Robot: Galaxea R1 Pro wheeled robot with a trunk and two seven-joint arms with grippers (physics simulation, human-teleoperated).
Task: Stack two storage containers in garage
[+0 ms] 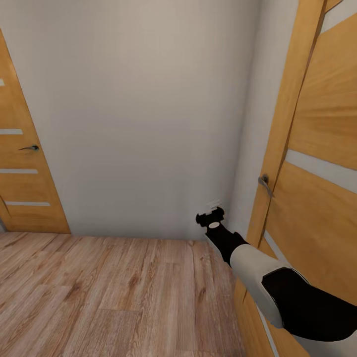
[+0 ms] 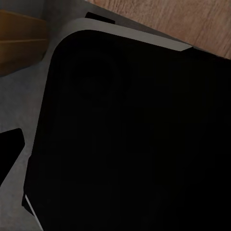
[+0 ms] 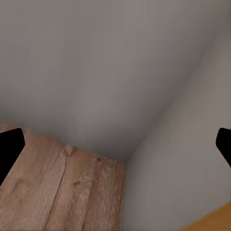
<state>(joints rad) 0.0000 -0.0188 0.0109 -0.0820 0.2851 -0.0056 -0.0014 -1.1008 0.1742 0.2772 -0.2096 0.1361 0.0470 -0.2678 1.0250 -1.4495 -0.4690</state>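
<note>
The two storage containers are out of view. My right arm reaches forward toward the corner where a white wall (image 1: pixel 139 124) meets an orange-wood door (image 1: pixel 322 148). The right gripper (image 1: pixel 210 218) hangs low beside that door's frame, below its metal handle (image 1: pixel 265 184). In the right wrist view its two black fingertips (image 3: pixel 9 149) stand far apart, open, with nothing between them, facing the wall corner. In the left wrist view one black finger (image 2: pixel 9 154) shows beside my own dark body panel (image 2: pixel 134 134); its state is unclear.
Light wood-plank flooring (image 1: pixel 114 292) runs up to the wall. A second orange-wood door with pale stripes (image 1: pixel 25 163) and a lever handle (image 1: pixel 29 148) stands at the left. The right door is close against my right arm.
</note>
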